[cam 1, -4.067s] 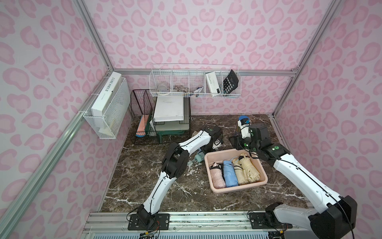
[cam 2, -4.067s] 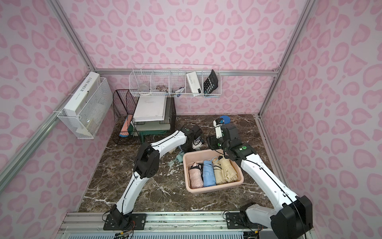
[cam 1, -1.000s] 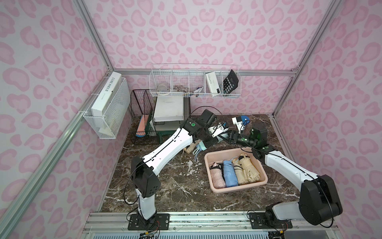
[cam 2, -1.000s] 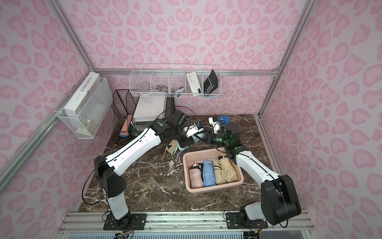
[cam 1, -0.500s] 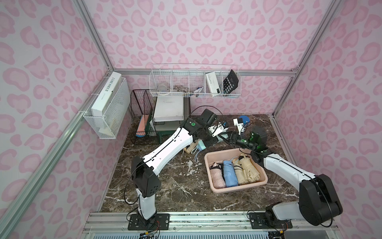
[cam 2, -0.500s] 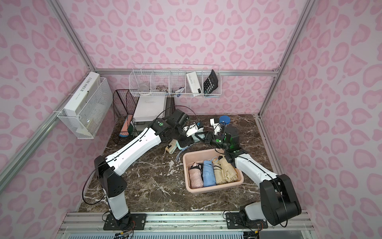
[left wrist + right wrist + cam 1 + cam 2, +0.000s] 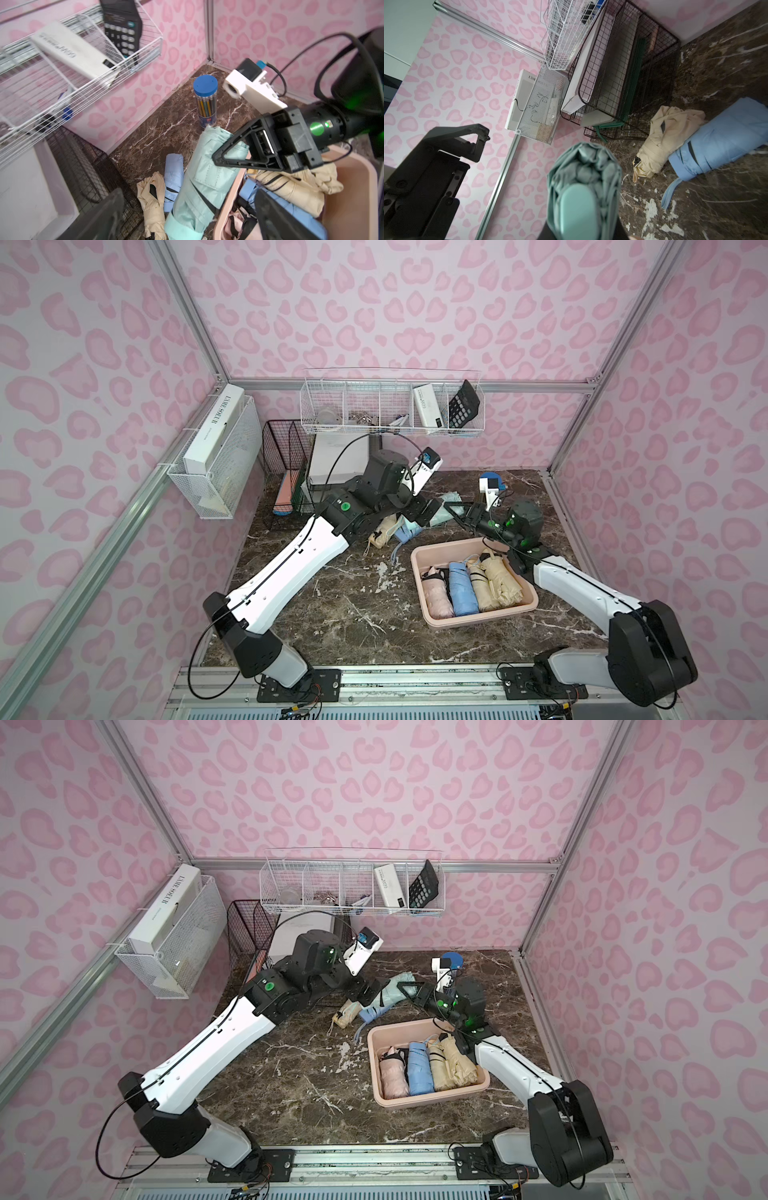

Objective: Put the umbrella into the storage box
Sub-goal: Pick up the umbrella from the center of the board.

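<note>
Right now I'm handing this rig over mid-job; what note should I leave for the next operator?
Left tool: open, jaws either side of the mint umbrella, not gripping.
Right tool: shut on the mint umbrella's end, holding it just outside the box's far rim.
Done: four umbrellas lie in the box.
To do: put the mint umbrella in; a beige umbrella and a blue umbrella lie on the table.

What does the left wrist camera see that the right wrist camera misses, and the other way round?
Only the left wrist view shows the pencil jar and the boxed umbrellas inside the pink box. Only the right wrist view shows the white book in its side basket. Both show the mint umbrella, plus the beige umbrella and blue umbrella on the table.
</note>
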